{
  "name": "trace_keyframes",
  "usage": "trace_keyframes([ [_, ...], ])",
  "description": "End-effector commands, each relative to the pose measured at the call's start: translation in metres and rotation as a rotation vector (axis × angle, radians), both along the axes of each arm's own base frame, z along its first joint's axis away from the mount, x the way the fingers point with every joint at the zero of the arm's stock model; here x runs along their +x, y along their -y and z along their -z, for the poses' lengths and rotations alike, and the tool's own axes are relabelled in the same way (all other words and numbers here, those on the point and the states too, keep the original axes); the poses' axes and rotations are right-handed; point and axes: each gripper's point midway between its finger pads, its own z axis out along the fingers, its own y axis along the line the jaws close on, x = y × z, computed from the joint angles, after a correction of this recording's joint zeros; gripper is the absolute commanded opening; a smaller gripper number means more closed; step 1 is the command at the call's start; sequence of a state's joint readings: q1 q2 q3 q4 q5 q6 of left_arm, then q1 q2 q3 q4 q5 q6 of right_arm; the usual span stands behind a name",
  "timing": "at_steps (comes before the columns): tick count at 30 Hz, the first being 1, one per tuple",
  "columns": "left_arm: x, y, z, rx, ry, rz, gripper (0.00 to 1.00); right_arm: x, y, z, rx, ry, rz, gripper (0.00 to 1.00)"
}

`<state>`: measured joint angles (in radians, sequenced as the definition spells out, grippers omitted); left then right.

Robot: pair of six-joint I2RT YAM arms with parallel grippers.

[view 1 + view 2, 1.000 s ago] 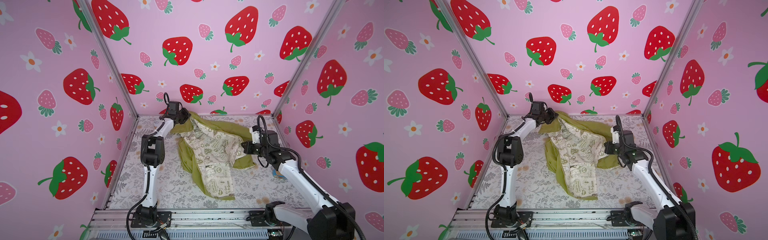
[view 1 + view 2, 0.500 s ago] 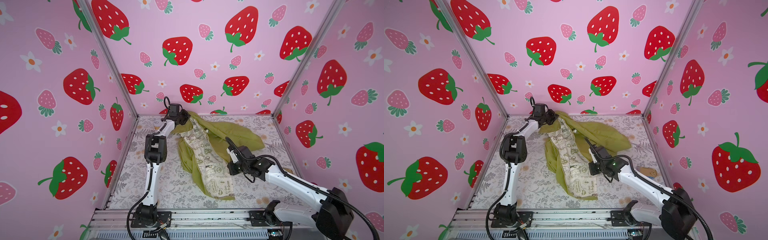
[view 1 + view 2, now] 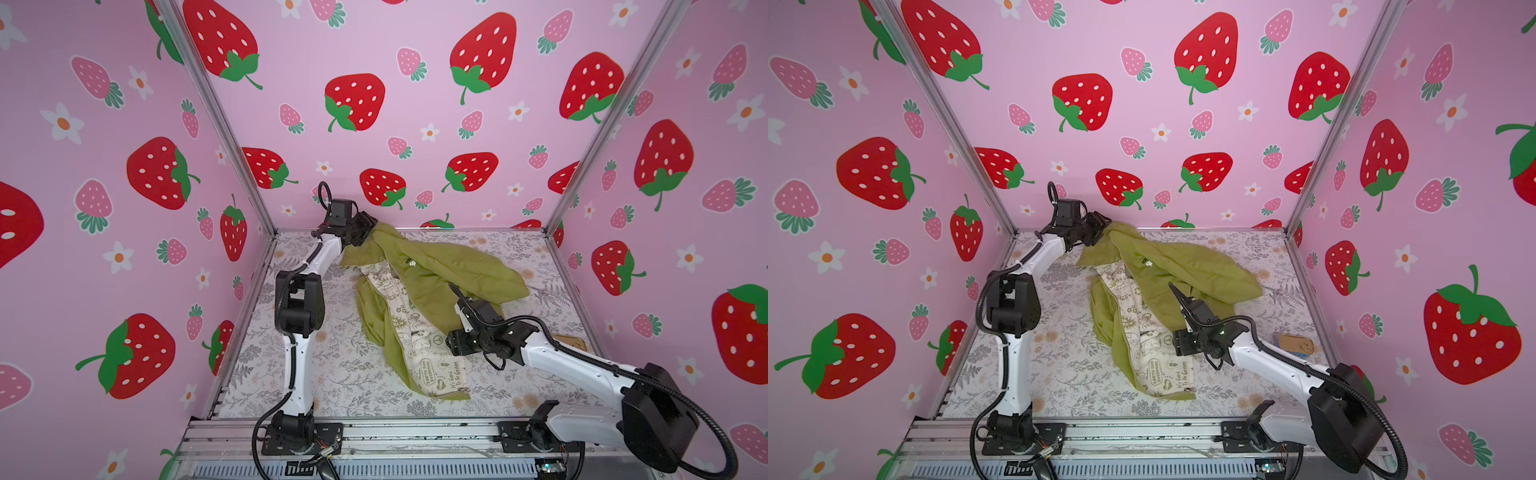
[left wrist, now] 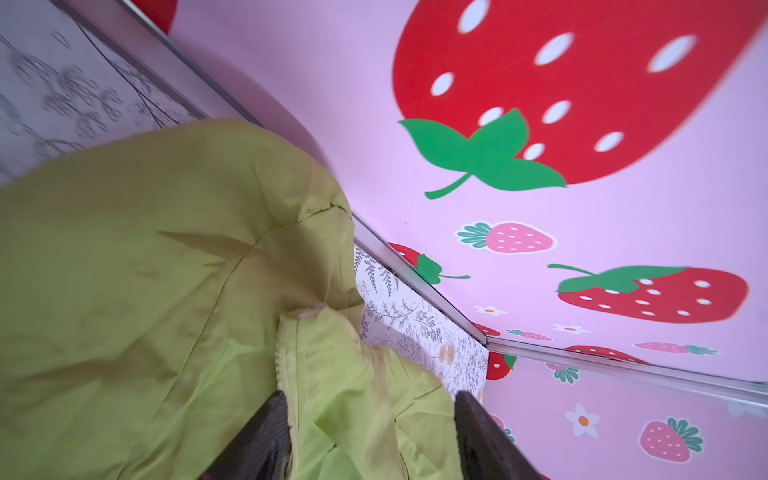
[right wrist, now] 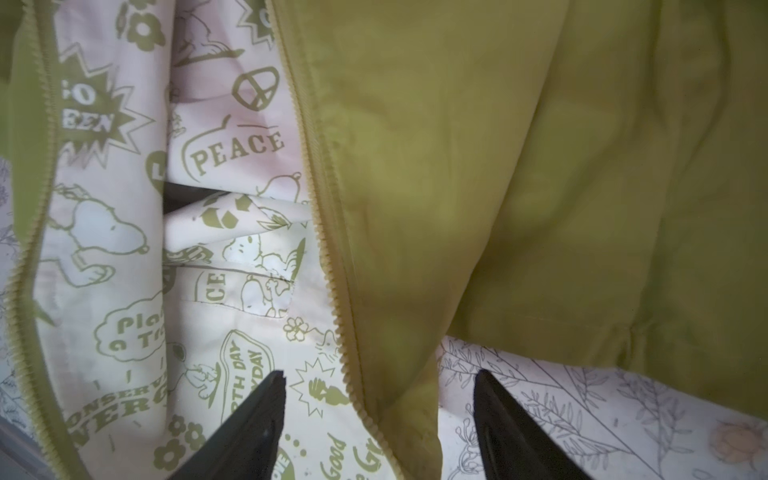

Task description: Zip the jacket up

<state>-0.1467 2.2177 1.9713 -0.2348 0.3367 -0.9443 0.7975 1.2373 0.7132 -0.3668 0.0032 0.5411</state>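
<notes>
- The small olive-green thin-fabric hooded jacket [image 3: 432, 274] lies unzipped and crumpled mid-table on the grey floral-patterned tabletop [image 3: 340, 365]. Its cream cartoon-printed lining [image 5: 232, 145] is showing, and 1 end rises toward the back wall.
- Left gripper [image 4: 365, 436]: jaws well apart, a green fold lying loosely between them, no pinch visible.
- Right gripper [image 5: 379, 374]: jaws parted and empty, poised over 1 row of green zipper teeth [image 5: 328, 249]; the other row [image 5: 29, 257] lies well apart.
- Likely handling: light, limp, slippery cloth that bunches and slides, with nothing stiff to push against.
- Best holds, I judge, are the 2 bottom zipper ends, 1 per gripper. The slider is not visible.
</notes>
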Motion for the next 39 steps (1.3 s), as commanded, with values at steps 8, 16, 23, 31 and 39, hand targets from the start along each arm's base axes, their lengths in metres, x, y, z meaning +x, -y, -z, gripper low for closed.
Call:
trace_keyframes([
  [8, -0.121, -0.040, 0.005, 0.208, -0.059, -0.002, 0.63, -0.010, -0.043, -0.021, 0.016, 0.074, -0.115, 0.72],
  [16, -0.156, -0.035, 0.068, 0.166, -0.163, 0.056, 0.56, -0.050, -0.098, 0.006, -0.014, 0.060, -0.269, 0.78],
  [23, -0.143, -0.030, 0.091, 0.151, -0.184, 0.073, 0.51, -0.072, -0.116, 0.024, -0.053, 0.046, -0.319, 0.78],
  [31, -0.124, -0.025, 0.091, 0.128, -0.168, 0.086, 0.46, -0.073, -0.114, 0.033, -0.064, 0.037, -0.302, 0.76],
  [39, -0.116, -0.019, 0.093, 0.113, -0.169, 0.102, 0.40, -0.076, -0.109, 0.035, -0.058, 0.026, -0.296, 0.72],
])
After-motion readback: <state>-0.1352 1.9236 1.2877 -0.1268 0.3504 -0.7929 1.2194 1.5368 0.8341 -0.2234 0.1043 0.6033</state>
